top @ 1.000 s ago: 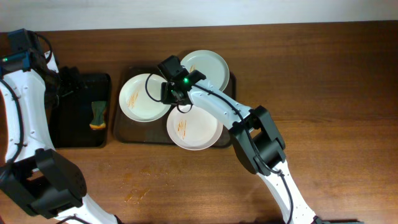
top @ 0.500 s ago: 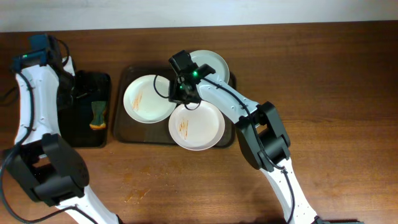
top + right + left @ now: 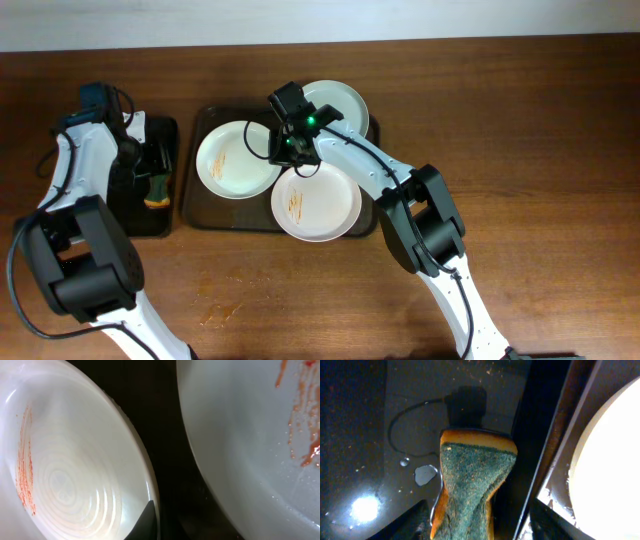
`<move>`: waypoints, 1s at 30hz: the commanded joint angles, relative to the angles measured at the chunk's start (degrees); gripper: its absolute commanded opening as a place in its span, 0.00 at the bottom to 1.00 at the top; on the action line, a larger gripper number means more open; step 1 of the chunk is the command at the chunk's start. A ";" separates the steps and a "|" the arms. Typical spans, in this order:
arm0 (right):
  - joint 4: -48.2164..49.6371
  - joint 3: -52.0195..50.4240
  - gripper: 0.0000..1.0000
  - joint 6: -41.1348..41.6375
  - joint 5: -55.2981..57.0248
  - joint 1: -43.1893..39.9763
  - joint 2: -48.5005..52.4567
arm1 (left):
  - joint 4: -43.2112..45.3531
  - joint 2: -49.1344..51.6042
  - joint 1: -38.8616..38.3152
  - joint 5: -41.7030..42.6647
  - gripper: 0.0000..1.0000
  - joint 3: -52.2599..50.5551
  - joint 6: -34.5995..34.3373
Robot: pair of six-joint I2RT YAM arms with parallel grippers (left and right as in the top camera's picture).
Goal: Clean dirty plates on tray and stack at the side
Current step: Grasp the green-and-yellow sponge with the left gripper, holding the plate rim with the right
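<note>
Three white plates lie on the dark-brown tray: a left plate with an orange streak, a front plate with streaks, and a streaked back plate. My right gripper is at the left plate's right rim. In the right wrist view one finger lies on that plate's inner edge; the other finger is hidden. The front plate is to its right. My left gripper is open, its fingers above a green-and-orange sponge.
The sponge lies on a smaller wet black tray, left of the brown tray. In the left wrist view the black tray has water drops, and the brown tray's rim and left plate are close on the right.
My left arm has swung from the far left to over the black tray and is coming down above the sponge. The right gripper and left plate have shifted slightly right.
</note>
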 commanded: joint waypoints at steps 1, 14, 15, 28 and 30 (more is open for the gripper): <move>-0.22 -0.42 0.04 -1.25 0.55 0.37 1.05 | 1.03 0.57 -0.15 0.22 0.58 -0.83 -0.04; -0.20 -0.42 0.04 -1.25 0.57 0.37 1.05 | 2.45 0.61 -0.15 -4.52 0.56 -4.81 -2.36; -0.17 -0.42 0.04 -1.25 0.57 0.37 1.05 | 2.89 0.61 -0.15 -4.52 0.56 -5.49 -2.36; 0.44 -0.42 0.04 -1.27 0.55 0.37 1.05 | 12.55 0.61 -0.22 -4.04 0.01 -12.09 -2.38; 0.42 -0.42 0.04 -1.25 0.52 0.37 1.05 | 12.28 0.50 -0.22 -3.06 0.01 -11.02 -2.36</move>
